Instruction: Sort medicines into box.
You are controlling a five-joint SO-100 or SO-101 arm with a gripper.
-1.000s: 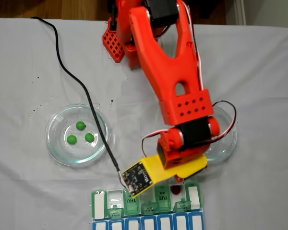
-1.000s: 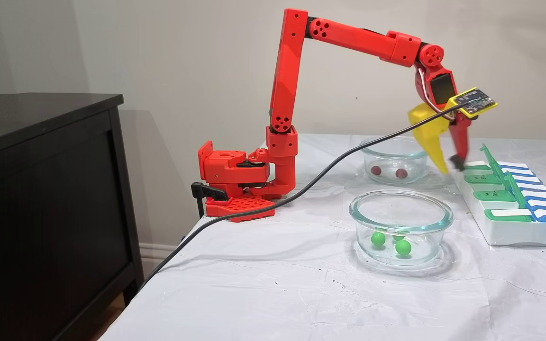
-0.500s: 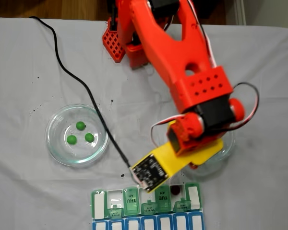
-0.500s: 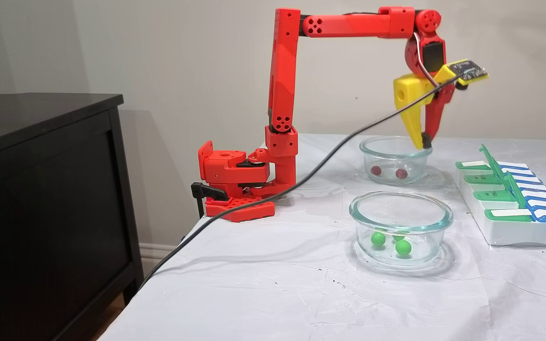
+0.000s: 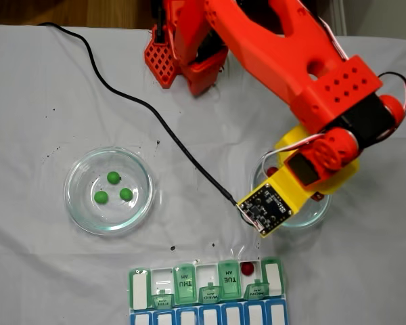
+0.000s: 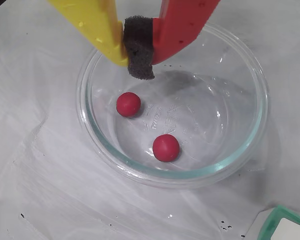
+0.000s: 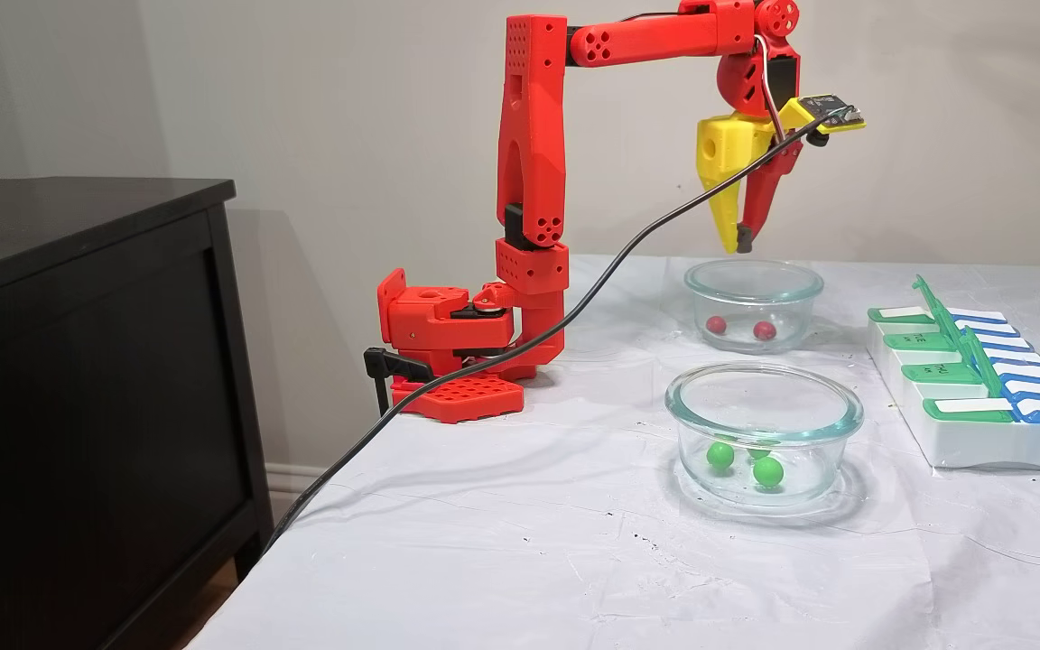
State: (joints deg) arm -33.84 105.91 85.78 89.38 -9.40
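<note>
Wrist view shows the end effector [image 6: 139,56] closed on its own foam pad, empty, hovering above a glass dish [image 6: 250,90] holding two red medicines [image 6: 128,104] [image 6: 166,148]. Three green medicines [image 7: 720,455] lie in another dish. One red ball [image 5: 247,269] lies in the box [image 5: 139,284]. Judged light, hard and prone to rolling; grip across the middle.

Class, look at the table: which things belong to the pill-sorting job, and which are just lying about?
Belonging to the job:
- small glossy red balls
- small bright green balls
- flat green-lidded pill organizer box
- round clear glass dishes
- red-and-yellow tool, shut and empty

Lying about:
- black cable
- dark wooden cabinet
- white tablecloth
</note>
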